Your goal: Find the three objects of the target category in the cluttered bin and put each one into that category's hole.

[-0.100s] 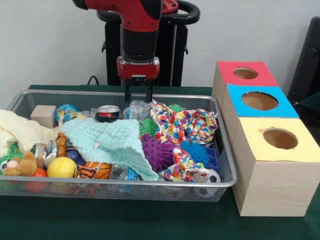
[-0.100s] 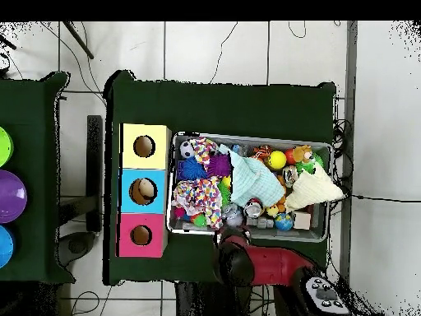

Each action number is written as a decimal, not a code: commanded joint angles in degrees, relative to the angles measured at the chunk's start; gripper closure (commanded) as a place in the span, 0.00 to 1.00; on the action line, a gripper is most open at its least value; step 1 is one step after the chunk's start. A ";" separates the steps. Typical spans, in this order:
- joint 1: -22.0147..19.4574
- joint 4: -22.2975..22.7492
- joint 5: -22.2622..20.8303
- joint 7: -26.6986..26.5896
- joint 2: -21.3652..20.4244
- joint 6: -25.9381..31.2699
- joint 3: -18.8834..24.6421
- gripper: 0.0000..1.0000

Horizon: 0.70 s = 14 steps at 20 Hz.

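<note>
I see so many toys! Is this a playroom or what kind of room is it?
Probably a robot lab, not a playroom: a red robot arm hangs over a wire bin of toys, beside three sorting boxes, with cables on the tiled floor.

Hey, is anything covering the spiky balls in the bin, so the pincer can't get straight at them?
Partly. The pincer hangs open over the bin's far edge. The purple spiky ball has the mint cloth over one side and the patterned cloth beside it. The green spiky ball sits half buried between both cloths.
</note>
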 commanded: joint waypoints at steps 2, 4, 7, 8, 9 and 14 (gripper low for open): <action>-0.27 -6.77 2.42 8.21 3.66 -0.53 5.33 0.00; -0.51 -7.38 2.40 7.94 4.12 -0.27 5.77 0.00; -0.79 -8.48 2.29 7.65 5.15 -0.37 6.20 0.00; -0.91 -8.76 2.18 7.59 5.53 -0.54 6.32 0.00; -0.94 -8.93 2.13 7.59 5.76 -0.69 6.35 0.00; -0.95 -9.85 2.00 7.78 7.11 -1.60 6.52 0.00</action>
